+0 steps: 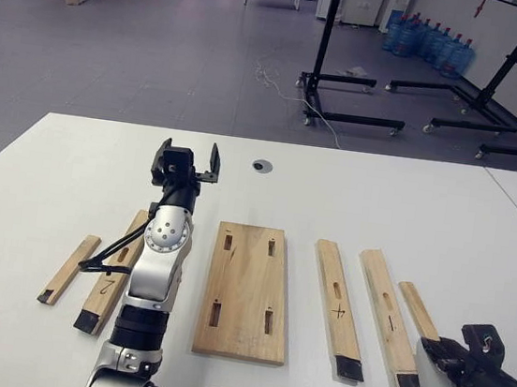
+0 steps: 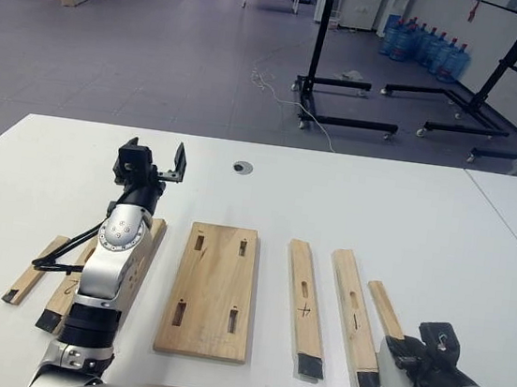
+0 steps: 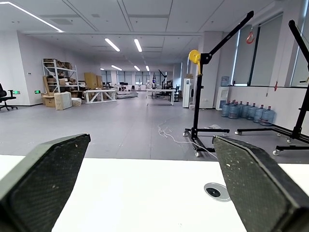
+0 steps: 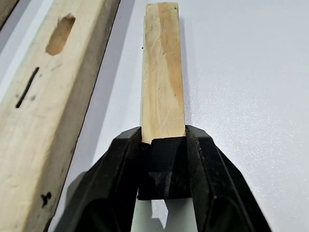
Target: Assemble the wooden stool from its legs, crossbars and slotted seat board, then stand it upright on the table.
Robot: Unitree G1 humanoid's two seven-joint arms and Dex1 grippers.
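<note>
The slotted seat board [image 1: 245, 288] lies flat at the table's middle. To its right lie two slotted legs [image 1: 337, 307] [image 1: 388, 304] and a short crossbar [image 1: 417, 309]. My right gripper [image 4: 163, 137] is shut on that crossbar's [image 4: 162, 72] near, black-tipped end, low over the table beside a leg [image 4: 53, 96]. Left of the board lie two more legs, partly hidden under my left arm, and a short crossbar [image 1: 70, 269]. My left gripper [image 1: 187, 164] hovers beyond them, open, with nothing between its pads [image 3: 43, 179].
A round cable grommet [image 1: 262, 166] sits in the white table [image 1: 408, 202] near its far edge. Beyond the table stand black wheeled frames [image 1: 352, 82] on the grey floor. Bare tabletop stretches behind the parts and to the far right.
</note>
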